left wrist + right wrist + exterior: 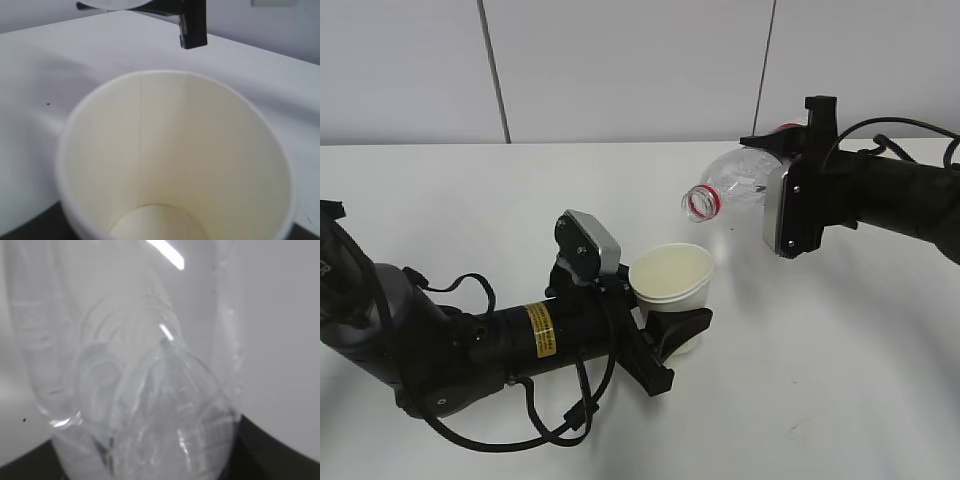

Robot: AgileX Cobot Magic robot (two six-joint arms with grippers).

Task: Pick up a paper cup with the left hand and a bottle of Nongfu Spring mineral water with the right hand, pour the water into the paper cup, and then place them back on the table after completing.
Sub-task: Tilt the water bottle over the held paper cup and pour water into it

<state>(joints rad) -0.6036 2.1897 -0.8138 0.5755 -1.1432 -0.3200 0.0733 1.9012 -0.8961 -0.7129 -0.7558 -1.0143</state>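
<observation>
While the left hand [675, 335] grips the paper cup [671, 283] low on its wall, jaws closed around it, the thin wall looks light and crushable; a gentle hold near the base suits it. Cup sits raised just off the table [840, 380], mouth tilted slightly away from the bottle, inside apparently dry. Right hand [790, 165] clamps the bottle [730, 190] mid-body; clear, ribbed plastic, likely slippery and soft under squeeze. Bottle lies near horizontal, uncapped red-ringed neck angled down, above and just right of the cup rim. Both forearms reach inward, low.
</observation>
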